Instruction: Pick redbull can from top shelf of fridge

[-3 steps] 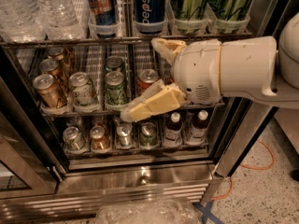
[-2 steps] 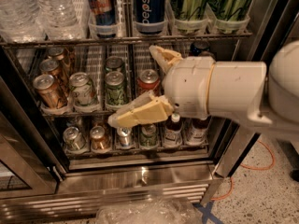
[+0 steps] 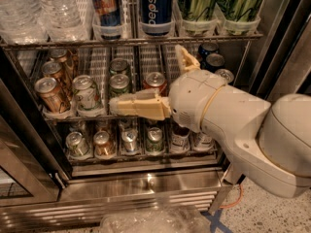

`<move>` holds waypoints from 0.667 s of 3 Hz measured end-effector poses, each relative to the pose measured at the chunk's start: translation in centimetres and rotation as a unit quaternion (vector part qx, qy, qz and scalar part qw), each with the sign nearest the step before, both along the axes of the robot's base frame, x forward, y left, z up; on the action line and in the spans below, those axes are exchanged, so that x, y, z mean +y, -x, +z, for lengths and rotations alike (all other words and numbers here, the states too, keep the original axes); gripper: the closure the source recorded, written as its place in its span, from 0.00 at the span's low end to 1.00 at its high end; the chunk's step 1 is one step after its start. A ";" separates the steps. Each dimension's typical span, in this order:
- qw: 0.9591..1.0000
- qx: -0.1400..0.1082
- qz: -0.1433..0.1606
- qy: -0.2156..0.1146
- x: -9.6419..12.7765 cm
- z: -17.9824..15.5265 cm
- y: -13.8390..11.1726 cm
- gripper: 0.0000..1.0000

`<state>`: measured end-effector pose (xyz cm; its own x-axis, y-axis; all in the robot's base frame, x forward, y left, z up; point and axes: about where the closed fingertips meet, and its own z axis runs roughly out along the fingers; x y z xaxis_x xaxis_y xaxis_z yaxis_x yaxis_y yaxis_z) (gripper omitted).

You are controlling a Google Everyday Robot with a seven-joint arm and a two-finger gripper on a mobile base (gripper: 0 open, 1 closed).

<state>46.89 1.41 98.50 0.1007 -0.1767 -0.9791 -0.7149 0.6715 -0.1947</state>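
The redbull can [image 3: 106, 6] stands upright on the top shelf [image 3: 73, 41] of the fridge [image 3: 146, 191]. Its long axis is vertical, its base sits in a white cup [image 3: 110, 32] at the shelf's front edge, and its top is cut off by the upper edge of the view. It is just left of the Pepsi can [image 3: 156, 8], with water bottles [image 3: 58, 8] on its other side and green cans [image 3: 197, 4] further right. The gripper [image 3: 146, 77] is below the top shelf, in front of the middle rack [image 3: 97, 62] of short cans [image 3: 86, 92]. It is spread wide and holds nothing, with one finger pointing left and the other pointing up toward the shelf; it is well apart from the redbull can. Below the racks is the fridge's vented steel base. Beyond that lies a speckled floor [image 3: 272, 215] with an orange cable [image 3: 236, 198], blue tape [image 3: 214, 221] and crumpled clear plastic [image 3: 150, 221].
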 end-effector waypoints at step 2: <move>0.992 -0.018 -0.099 -0.075 -5.8 0.2 -3.0 0.00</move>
<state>49.93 -4.39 98.71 0.1141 -0.0497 -0.9922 -0.5606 0.8213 -0.1056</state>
